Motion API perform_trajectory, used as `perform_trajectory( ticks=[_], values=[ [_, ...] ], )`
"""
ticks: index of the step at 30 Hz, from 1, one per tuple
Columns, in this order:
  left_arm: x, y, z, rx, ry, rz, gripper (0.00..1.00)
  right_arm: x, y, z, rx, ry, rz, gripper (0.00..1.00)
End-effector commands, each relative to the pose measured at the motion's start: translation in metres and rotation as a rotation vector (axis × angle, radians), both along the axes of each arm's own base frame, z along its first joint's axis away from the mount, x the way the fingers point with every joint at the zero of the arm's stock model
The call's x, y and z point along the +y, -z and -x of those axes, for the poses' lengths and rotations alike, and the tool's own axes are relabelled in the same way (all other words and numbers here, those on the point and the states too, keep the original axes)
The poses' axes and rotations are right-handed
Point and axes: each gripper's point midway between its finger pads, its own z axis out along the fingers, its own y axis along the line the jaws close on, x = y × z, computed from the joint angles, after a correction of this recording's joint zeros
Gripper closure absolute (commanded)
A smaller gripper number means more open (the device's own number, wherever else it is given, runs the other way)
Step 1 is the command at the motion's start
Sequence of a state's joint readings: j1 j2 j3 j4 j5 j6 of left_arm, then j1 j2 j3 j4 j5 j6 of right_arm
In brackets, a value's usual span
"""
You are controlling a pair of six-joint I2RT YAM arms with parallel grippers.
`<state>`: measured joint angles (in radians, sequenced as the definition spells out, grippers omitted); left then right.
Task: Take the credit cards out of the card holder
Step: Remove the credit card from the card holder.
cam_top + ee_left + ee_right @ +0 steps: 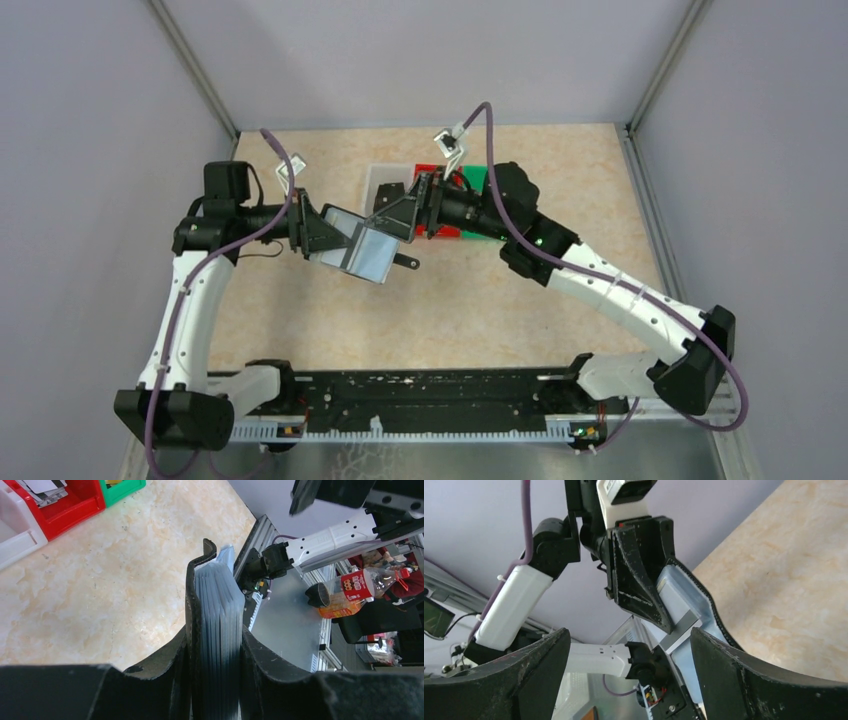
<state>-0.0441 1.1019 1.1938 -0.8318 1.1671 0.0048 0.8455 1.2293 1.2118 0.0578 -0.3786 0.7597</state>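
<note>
Card holder (pixel 215 600) sits pinched in the left gripper (pixel 215 640), held above the table (pixel 100 590). Right gripper (pixel 626 640) is spread wide just beside it, gripping nothing.

Three plastic bins stood side by side at the far middle of the table (pixel 480 300): a white bin (pixel 383 180) on the left, a red bin (pixel 426 172) in the centre, a green bin (pixel 478 178) on the right. The tabletop was beige and marble-patterned. Grey walls (pixel 420 60) enclosed three sides. A clear, red-labelled bottle (pixel 370 582) was noted off the table.
</note>
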Motion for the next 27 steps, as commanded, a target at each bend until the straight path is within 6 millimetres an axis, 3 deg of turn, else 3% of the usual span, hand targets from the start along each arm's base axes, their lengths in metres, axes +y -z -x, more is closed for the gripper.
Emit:
perform_trajectory(
  ticks=[1, 10, 18, 25, 27],
  values=[
    [-0.001, -0.004, -0.003, -0.028, 0.009, 0.002, 1.00, 0.022, 0.007, 0.012, 0.047, -0.064, -0.004, 0.13],
    [-0.003, -0.008, -0.005, 0.019, 0.032, 0.017, 1.00, 0.041, 0.033, 0.023, 0.162, -0.181, -0.080, 0.19],
    [-0.005, -0.021, -0.003, 0.051, 0.024, 0.047, 1.00, 0.053, 0.042, 0.028, 0.251, -0.263, -0.157, 0.37],
    [-0.008, -0.032, -0.001, 0.118, 0.025, 0.103, 1.00, 0.057, 0.045, 0.032, 0.263, -0.281, -0.189, 0.39],
    [-0.010, -0.037, 0.001, 0.138, 0.043, 0.128, 0.94, 0.059, 0.044, 0.035, 0.259, -0.288, -0.196, 0.40]
  ],
)
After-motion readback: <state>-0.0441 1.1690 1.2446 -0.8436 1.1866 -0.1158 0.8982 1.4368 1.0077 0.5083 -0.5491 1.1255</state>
